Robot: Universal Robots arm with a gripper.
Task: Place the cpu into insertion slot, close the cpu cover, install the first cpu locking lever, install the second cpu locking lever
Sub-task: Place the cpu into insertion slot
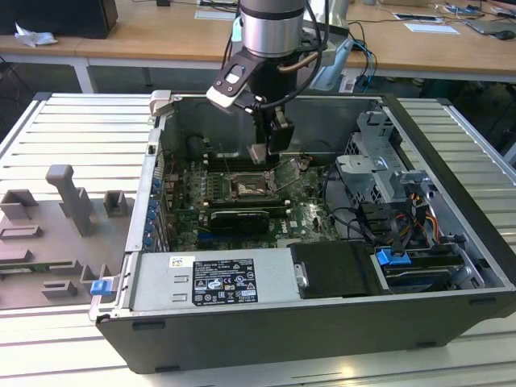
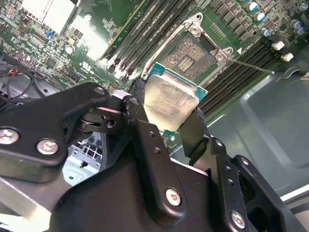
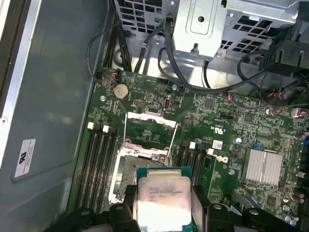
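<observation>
Gripper [image 2: 166,108] holding cpu [image 3: 161,198] over empty socket [image 2: 190,55] inside open computer case [image 1: 282,339]

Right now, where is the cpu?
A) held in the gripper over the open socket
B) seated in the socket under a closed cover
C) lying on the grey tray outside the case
A: the cpu is clamped in the gripper, off the board, with the bare socket just beyond it and the cpu cover swung open.
</observation>
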